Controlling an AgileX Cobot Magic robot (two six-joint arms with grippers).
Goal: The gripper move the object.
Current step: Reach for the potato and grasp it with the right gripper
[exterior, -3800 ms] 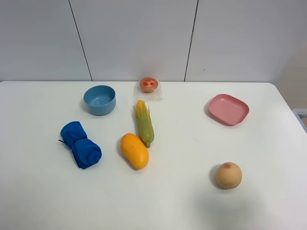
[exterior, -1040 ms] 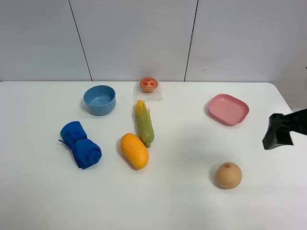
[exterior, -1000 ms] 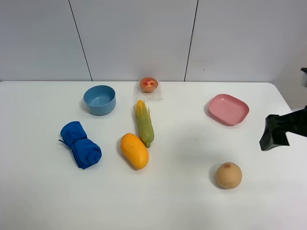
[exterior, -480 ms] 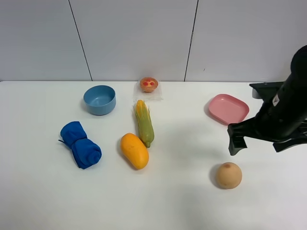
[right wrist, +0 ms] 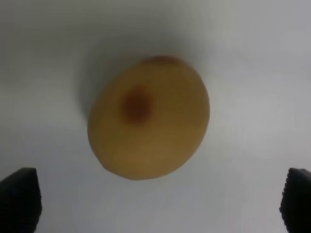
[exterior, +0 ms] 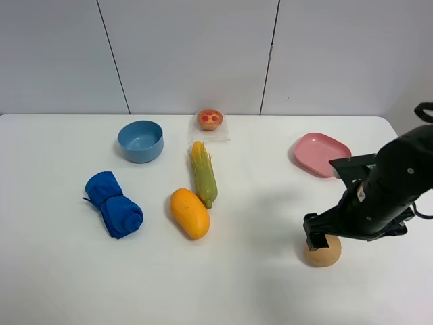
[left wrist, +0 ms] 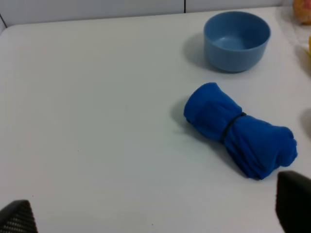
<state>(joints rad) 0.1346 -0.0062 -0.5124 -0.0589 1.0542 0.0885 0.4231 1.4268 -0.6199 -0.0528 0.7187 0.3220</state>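
Observation:
The object is a round tan-orange peach (exterior: 324, 254) with a reddish dimple, lying on the white table at the front right. My right gripper (exterior: 322, 239), a bulky black tool, hangs directly over it and hides its top. In the right wrist view the peach (right wrist: 148, 119) sits centred below the open right gripper (right wrist: 156, 201), whose fingertips (right wrist: 18, 198) show wide apart on either side, not touching it. My left gripper (left wrist: 155, 213) is open and empty, short of a rolled blue cloth (left wrist: 239, 131); it is out of the high view.
A pink plate (exterior: 323, 154) lies behind the right arm. A mango (exterior: 189, 212), a corn cob (exterior: 203, 173), a small tart (exterior: 210, 119), a blue bowl (exterior: 141, 141) and the blue cloth (exterior: 114, 204) lie on the table's left half.
My right arm came in from the right edge, then moved left and down until its gripper is over the peach. The peach and other things have not moved.

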